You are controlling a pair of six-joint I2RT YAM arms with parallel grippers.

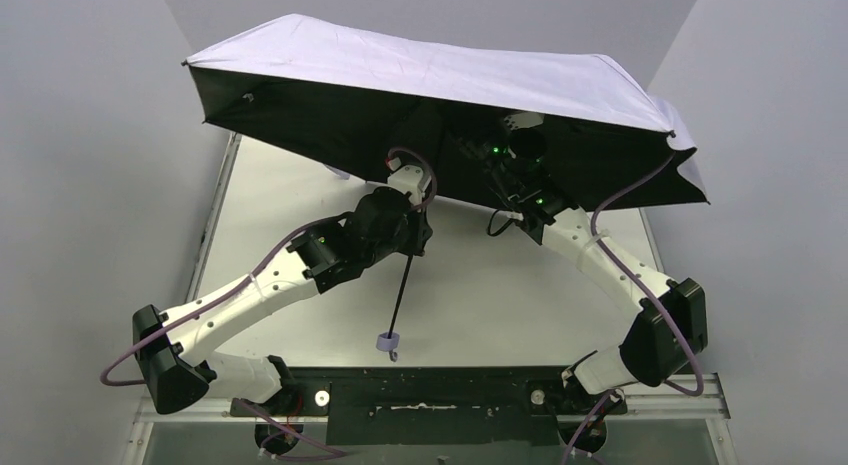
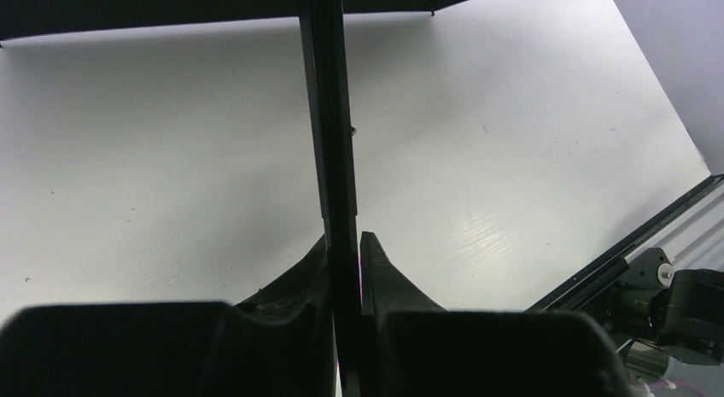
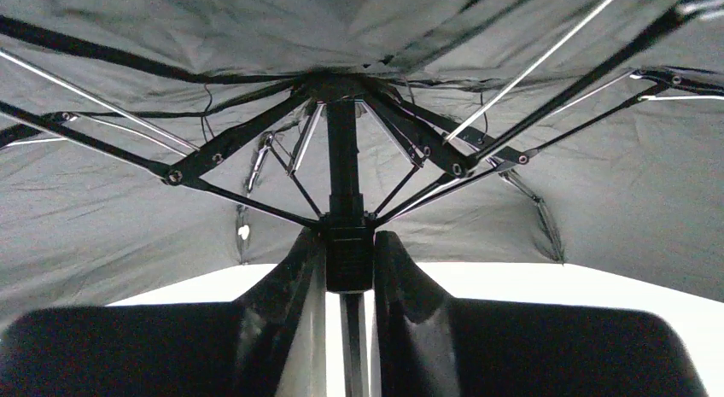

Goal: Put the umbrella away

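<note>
R pincer [image 3: 348, 236] narrow, pinching umbrella [image 1: 430, 75] runner [image 3: 348, 265] up top; I see shaft [image 2: 329, 115] axis drop thru L pincer [image 2: 345, 237], clamped lower.

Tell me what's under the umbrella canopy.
Under the canopy: black ribs, the shaft held by the left gripper, the runner pinched by the right gripper. The table's far edge is covered.

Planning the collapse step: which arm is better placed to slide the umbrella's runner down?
Right: the right gripper brackets the runner under the canopy, while the left gripper clamps the shaft lower down.
</note>
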